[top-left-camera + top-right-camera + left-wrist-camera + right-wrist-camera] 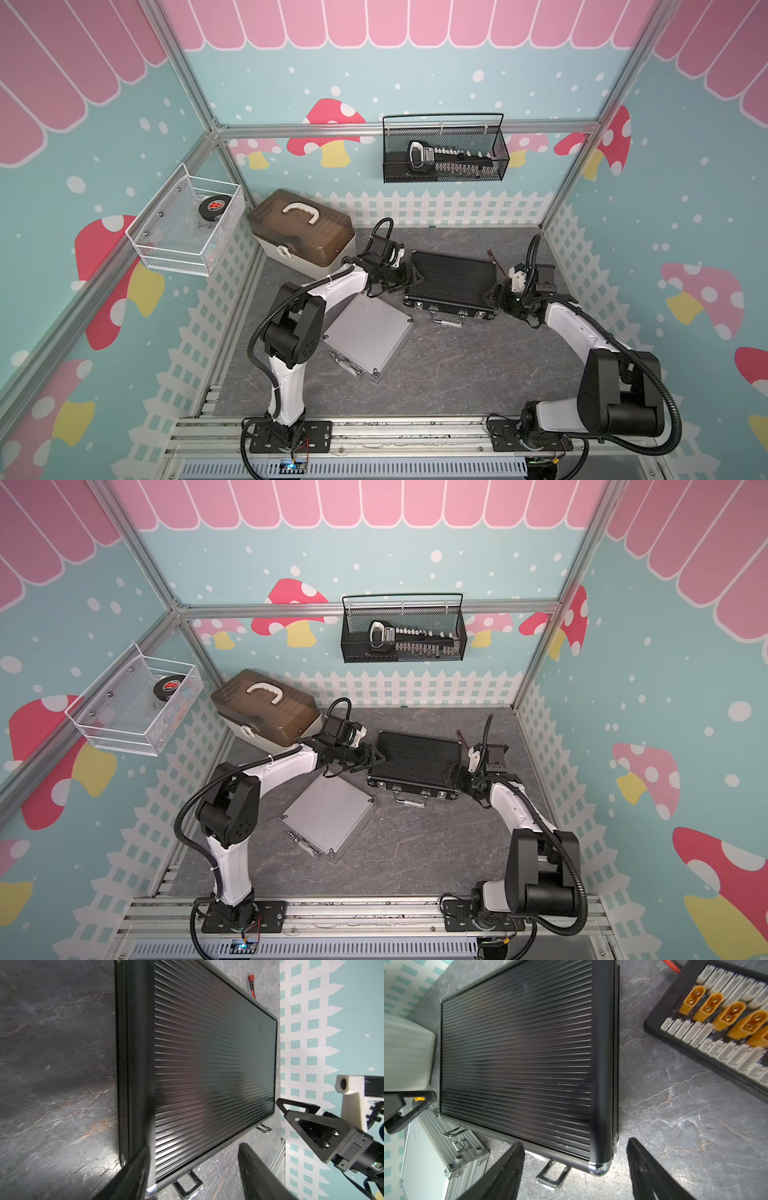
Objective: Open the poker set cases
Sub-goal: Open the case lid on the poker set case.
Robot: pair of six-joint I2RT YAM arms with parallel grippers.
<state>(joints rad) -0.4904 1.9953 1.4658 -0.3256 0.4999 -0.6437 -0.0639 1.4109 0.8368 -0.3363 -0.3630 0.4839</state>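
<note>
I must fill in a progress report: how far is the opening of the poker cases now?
Done: nothing that shows; both lids lie shut. In hand: the black case, with the left gripper and the right gripper open at its two short ends, neither clamped on it. Left: raise its lid, then open the silver case, which no gripper touches. Latch states are unclear.

Black ribbed case (pixel 453 280): closed, lying flat. Silver square case (pixel 368 332): closed, flat, skewed, just beside the Black ribbed case's front-left corner.
</note>
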